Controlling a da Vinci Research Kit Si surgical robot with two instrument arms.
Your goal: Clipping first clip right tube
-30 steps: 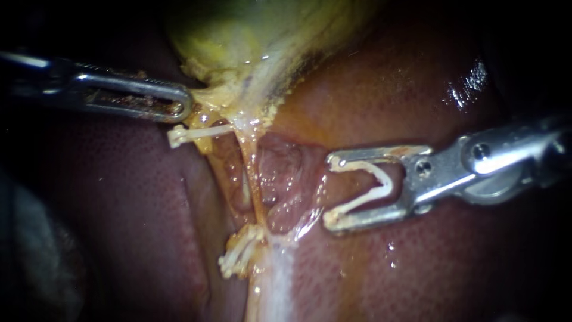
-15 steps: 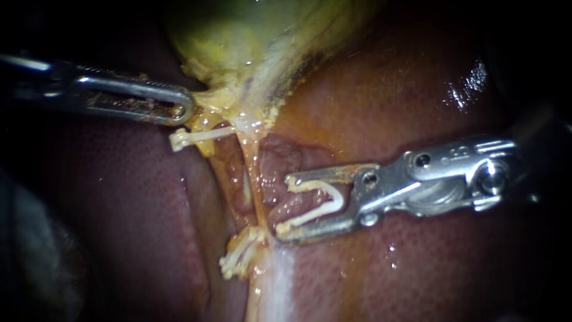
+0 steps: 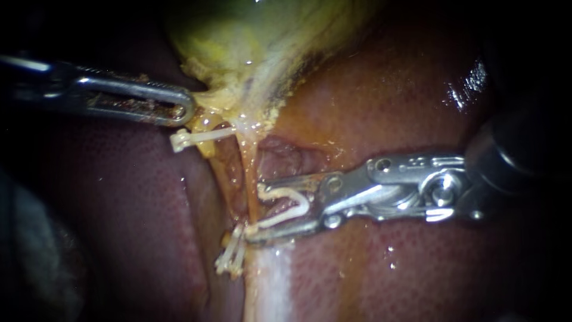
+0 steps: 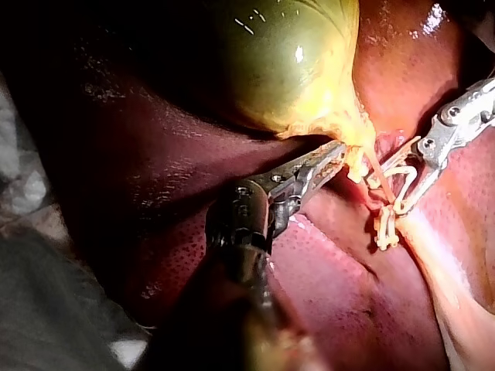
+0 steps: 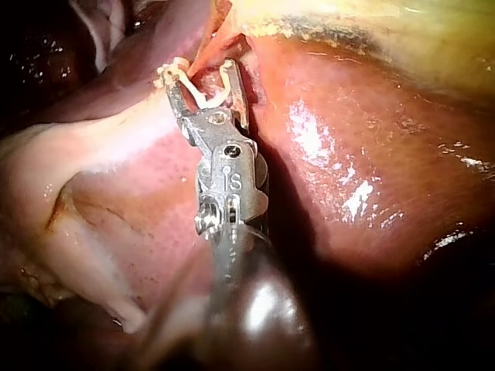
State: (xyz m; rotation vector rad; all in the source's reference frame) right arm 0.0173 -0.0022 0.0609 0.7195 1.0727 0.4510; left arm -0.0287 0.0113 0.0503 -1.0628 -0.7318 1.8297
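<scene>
1. Two instruments are showing: the left instrument [image 3: 182,110], lying level, is gripping the gallbladder [image 3: 238,48] at its lower edge.
2. The right instrument [image 3: 255,211] is holding an open clip [image 3: 286,206] between parted jaws, its mouth meeting the tube [image 3: 247,173].
3. Fastened clips [image 3: 231,257] are crowding the lower jaw; liver [image 3: 387,95] is flanking both sides.

Lit brightest at the middle of the endoscope view, fading to near black at every corner. Wet glare on the liver [image 3: 471,83] toward the upper right. Glints along the metal of the right instrument [image 3: 256,211], white clip [image 3: 286,203] catching the light. Small sharp highlights on the gallbladder [image 4: 286,54] in the left wrist view, deep shadow beside it. Broad shiny patches in the right wrist view.
</scene>
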